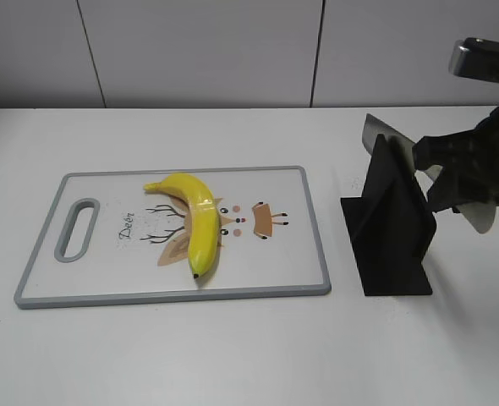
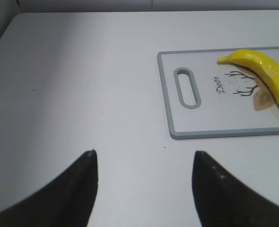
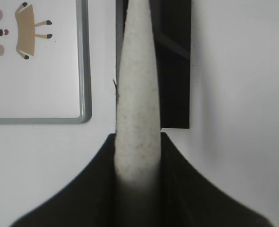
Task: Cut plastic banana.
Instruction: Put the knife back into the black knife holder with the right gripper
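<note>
The plastic banana is glossy yellow and lies on the white, grey-rimmed cutting board, stem toward the back. It also shows in the left wrist view. A knife with a grey blade and pale speckled handle rests tilted in a black stand. My right gripper is shut on the knife handle, to the right of the stand in the exterior view. My left gripper is open and empty over the table, in front of the board's handle end.
The board has a slot handle at its left end and a deer print in the middle. Its right corner lies just left of the black stand. A white wall stands behind the table.
</note>
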Robot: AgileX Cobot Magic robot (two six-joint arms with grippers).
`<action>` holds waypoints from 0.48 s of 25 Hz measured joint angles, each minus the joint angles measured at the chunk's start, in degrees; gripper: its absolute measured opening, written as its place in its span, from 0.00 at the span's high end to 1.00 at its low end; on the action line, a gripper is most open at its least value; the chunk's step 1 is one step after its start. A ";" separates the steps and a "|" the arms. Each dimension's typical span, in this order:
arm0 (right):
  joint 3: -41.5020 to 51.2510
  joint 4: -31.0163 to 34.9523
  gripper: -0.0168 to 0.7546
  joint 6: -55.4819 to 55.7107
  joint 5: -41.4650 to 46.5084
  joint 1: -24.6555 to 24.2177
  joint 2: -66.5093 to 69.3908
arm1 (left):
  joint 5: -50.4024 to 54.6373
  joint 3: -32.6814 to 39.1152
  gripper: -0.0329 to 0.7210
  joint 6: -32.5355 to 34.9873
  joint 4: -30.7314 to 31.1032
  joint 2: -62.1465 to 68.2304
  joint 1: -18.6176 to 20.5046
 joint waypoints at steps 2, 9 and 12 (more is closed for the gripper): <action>0.00 0.14 0.76 -0.28 0.94 0.00 0.00 | 0.00 0.00 0.18 0.00 0.00 0.00 0.00; 0.00 1.58 0.69 -1.95 4.38 0.00 0.00 | 0.00 0.00 0.18 0.00 0.00 0.00 0.00; 0.00 4.17 0.42 -3.96 5.86 0.00 0.00 | 0.00 0.00 0.19 0.00 0.00 0.00 0.00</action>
